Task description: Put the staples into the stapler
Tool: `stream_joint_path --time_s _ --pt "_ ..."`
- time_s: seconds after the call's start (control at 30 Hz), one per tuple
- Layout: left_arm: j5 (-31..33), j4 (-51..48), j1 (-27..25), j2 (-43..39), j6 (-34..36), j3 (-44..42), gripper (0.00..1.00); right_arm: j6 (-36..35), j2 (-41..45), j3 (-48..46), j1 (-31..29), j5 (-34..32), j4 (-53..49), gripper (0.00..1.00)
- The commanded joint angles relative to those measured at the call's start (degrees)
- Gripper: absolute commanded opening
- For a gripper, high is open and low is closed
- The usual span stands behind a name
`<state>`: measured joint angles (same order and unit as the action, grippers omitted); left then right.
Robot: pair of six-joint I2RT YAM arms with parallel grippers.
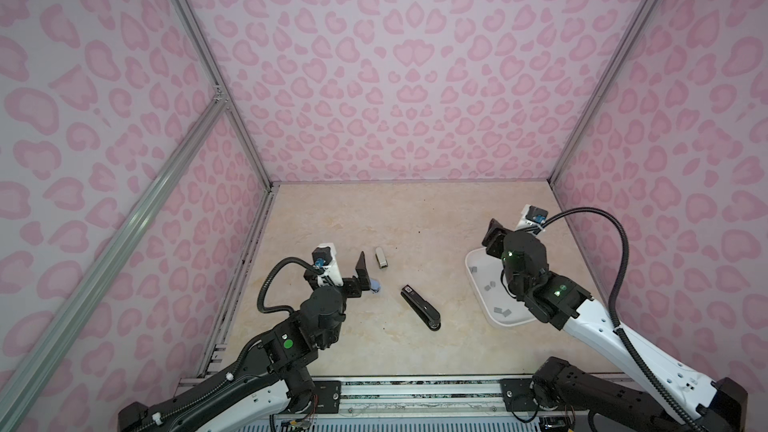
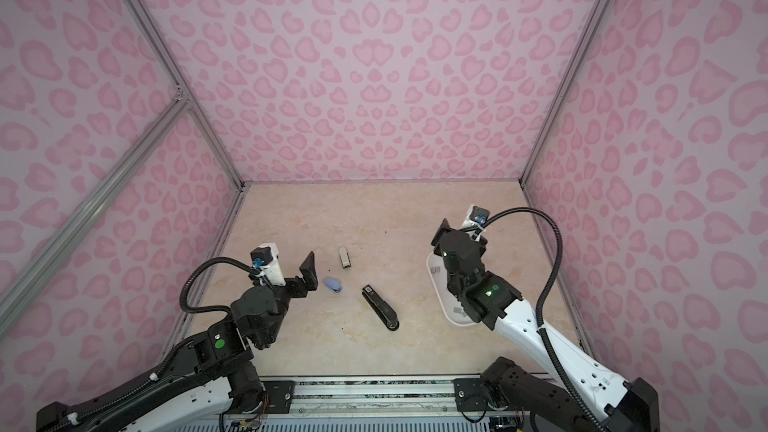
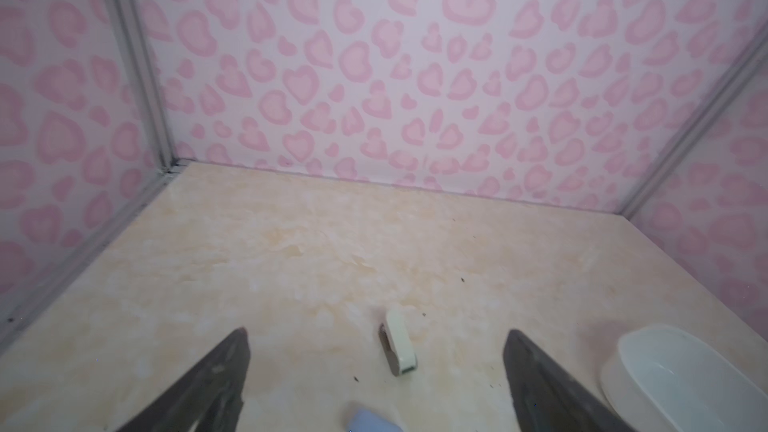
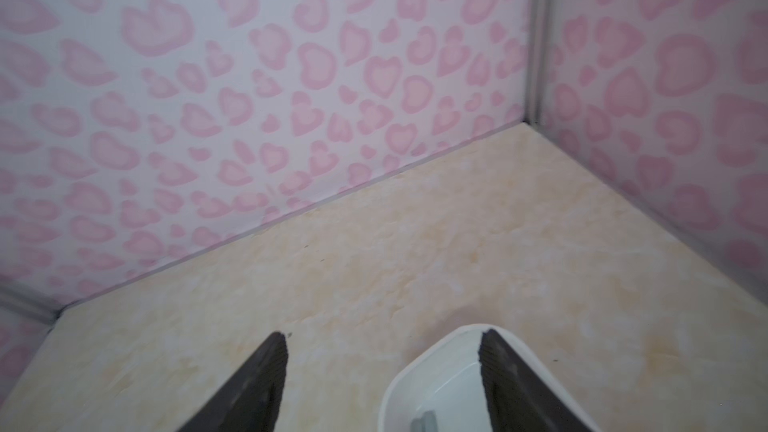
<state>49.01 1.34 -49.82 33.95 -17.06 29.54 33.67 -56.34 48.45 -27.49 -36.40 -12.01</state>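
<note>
A black stapler (image 1: 419,305) (image 2: 380,307) lies closed in the middle of the table. The staples (image 1: 490,284) (image 4: 424,423) are small grey strips scattered in a white tray (image 1: 511,323) (image 4: 399,384) on the right. My right gripper (image 1: 492,238) (image 4: 385,334) hovers open over the tray's far end, one finger above the tray and one over the bare table, with nothing between them. On the left my other gripper (image 1: 362,270) (image 3: 377,331) stands wide open and empty, a short way left of the black stapler.
A small cream stapler (image 1: 380,258) (image 3: 399,342) lies just beyond the left gripper. A small blue stapler (image 2: 333,284) (image 3: 374,421) sits right beside that gripper. Pink patterned walls close in the back and both sides of the table.
</note>
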Motion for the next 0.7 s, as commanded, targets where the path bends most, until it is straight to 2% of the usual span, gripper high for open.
stream_joint_path --time_s 0.0,0.07,0.1,0.2,0.27,0.37,0.5,0.67 --pt "-1.3 1.1 7.9 -5.3 6.6 -2.6 0.96 1.7 -1.2 -2.8 15.0 7.1 -8.6 0.70" --pt "-5.3 0.9 14.7 -7.4 6.8 -4.9 0.96 1.9 -3.2 -6.9 25.5 18.1 -6.6 0.68" --pt "-5.6 0.8 17.1 -7.4 6.7 -5.9 0.96 2.9 -4.1 -8.4 28.8 21.7 -6.2 0.68" --pt "-1.7 2.7 22.8 -4.3 6.9 -9.9 0.96 4.9 -6.2 -11.3 36.7 32.5 -3.7 0.68" --pt "1.2 6.9 25.1 -0.9 7.1 -13.2 0.96 5.3 -7.0 -11.1 37.8 33.5 -5.6 0.68" --pt "0.6 14.9 27.8 3.5 11.7 -17.3 0.96 4.9 -7.0 -12.5 37.7 36.5 -5.1 0.67" --pt "-2.4 18.0 30.1 8.0 9.7 -18.6 0.96 7.9 -6.0 -20.1 37.6 42.2 1.9 0.66" --pt "-1.4 22.2 32.9 10.0 8.5 -20.4 0.96 9.9 -5.9 -21.6 35.1 45.9 2.4 0.66"
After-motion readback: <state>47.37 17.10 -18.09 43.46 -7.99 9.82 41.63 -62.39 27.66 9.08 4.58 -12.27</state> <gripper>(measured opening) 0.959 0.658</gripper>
